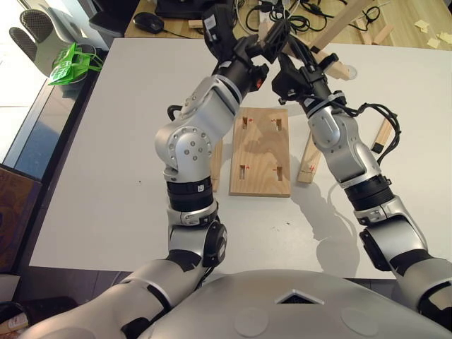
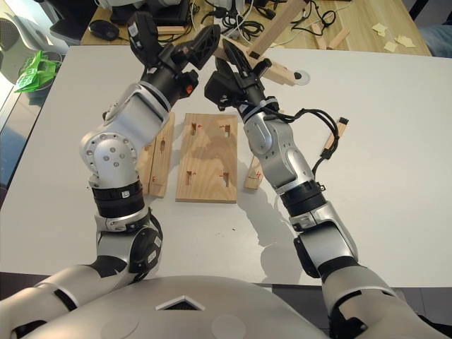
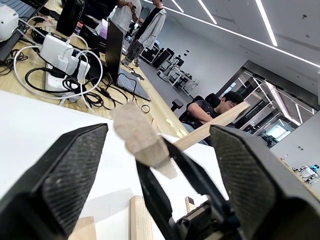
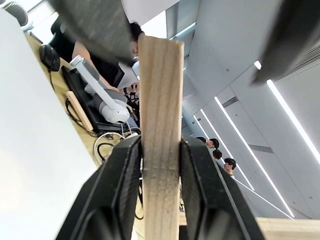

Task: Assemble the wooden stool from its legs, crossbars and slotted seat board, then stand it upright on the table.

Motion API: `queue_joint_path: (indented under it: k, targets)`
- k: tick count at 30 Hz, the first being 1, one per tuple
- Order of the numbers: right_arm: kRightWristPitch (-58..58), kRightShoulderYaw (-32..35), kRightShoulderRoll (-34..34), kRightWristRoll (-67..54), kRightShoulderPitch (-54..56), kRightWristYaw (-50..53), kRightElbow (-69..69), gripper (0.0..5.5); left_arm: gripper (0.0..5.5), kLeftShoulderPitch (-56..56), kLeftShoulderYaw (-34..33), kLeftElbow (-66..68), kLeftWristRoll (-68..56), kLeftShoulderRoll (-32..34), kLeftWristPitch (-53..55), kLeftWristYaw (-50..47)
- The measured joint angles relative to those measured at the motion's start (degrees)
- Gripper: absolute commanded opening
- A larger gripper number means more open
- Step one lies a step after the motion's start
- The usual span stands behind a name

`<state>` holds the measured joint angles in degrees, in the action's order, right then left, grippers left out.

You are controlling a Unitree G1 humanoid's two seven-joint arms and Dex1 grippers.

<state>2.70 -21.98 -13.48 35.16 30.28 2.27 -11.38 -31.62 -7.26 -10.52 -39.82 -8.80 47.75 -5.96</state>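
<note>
The slotted seat board (image 1: 260, 152) lies flat in the middle of the white table. Above its far end, my right gripper (image 2: 236, 70) is shut on a wooden leg (image 4: 160, 125) and holds it in the air. A longer bar (image 3: 215, 122) slants up from that leg; whether they are joined I cannot tell. My left gripper (image 3: 157, 135) is open, one finger on each side of the leg's end (image 3: 140, 137) without touching it. Two more legs (image 2: 161, 152) lie left of the board, partly behind my left arm. Another leg (image 1: 308, 166) lies to its right.
A thin crossbar (image 1: 381, 134) lies on the table farther right, by my right arm's cable. Behind the table stands a desk with a mouse (image 1: 148, 21), cables and wood offcuts. A green bag (image 1: 74, 62) sits in a bin beside the table's far left corner.
</note>
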Motion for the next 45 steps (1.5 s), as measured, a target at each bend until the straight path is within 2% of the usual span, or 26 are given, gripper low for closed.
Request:
queue_joint_path:
  k: [13,30,43,45]
  targets:
    - [1.9,0.2,0.7,0.0,0.9,0.1,0.1,1.03,3.77,0.0,-2.1,0.3,-0.8,-0.1,-4.1,-2.3]
    - [3.9,-0.7,1.2,0.1,0.7,-1.5,0.2,1.03,3.77,0.0,-0.6,1.7,-2.2,-0.1,-6.9,-5.4]
    - [6.9,-3.2,-0.2,5.4,-0.2,-0.2,-0.5,1.03,3.77,-0.2,-4.1,3.6,-9.9,-0.2,-8.5,-14.7]
    - [6.9,-3.2,-0.2,5.8,-0.2,0.1,-0.7,1.03,3.5,-0.3,-3.9,3.6,-11.0,-0.2,-8.6,-15.8]
